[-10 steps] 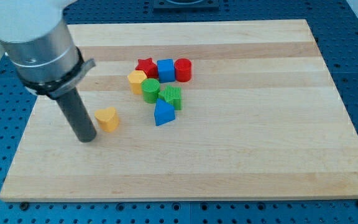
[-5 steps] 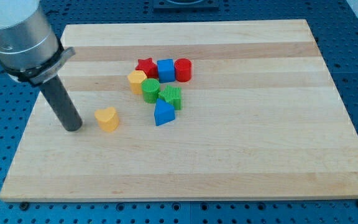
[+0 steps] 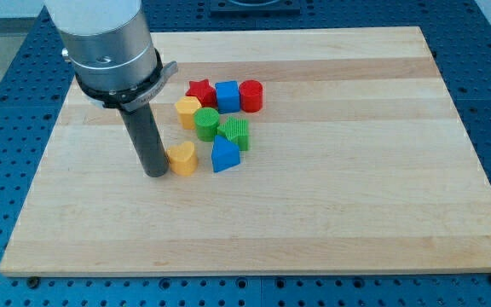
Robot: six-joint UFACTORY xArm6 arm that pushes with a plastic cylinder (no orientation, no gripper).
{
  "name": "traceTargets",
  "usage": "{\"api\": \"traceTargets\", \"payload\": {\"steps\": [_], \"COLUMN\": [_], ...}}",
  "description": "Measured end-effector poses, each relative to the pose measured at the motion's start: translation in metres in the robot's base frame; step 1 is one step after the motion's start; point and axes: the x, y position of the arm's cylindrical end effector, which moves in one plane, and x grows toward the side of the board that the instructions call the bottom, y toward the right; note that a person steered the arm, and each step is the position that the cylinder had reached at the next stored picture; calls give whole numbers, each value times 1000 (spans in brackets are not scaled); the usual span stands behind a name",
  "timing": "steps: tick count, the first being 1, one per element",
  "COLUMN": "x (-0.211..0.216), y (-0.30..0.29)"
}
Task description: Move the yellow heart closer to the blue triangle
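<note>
The yellow heart [image 3: 183, 159] lies on the wooden board [image 3: 331, 196], left of centre. The blue triangle [image 3: 224, 156] sits just to its right with a narrow gap between them. My tip [image 3: 157, 173] rests on the board touching the heart's left side. The rod rises from there to the grey arm body at the view's top left.
A cluster sits above the triangle: a green star-like block [image 3: 236, 131], a green cylinder [image 3: 206, 123], a yellow hexagon [image 3: 187, 111], a red star [image 3: 200, 91], a blue cube [image 3: 228, 95] and a red cylinder [image 3: 251, 95].
My tip has swung back to the view's right and pushed the yellow heart to the right, from well left of the blue triangle to just beside it. The other blocks have not moved.
</note>
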Motion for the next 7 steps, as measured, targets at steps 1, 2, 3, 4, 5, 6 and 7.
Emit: {"api": "traceTargets", "payload": {"steps": [1, 2, 3, 4, 5, 6, 7], "x": [2, 2, -5, -14, -17, -17, -17], "y": [-20, -34, -36, -26, -12, 3, 17]}}
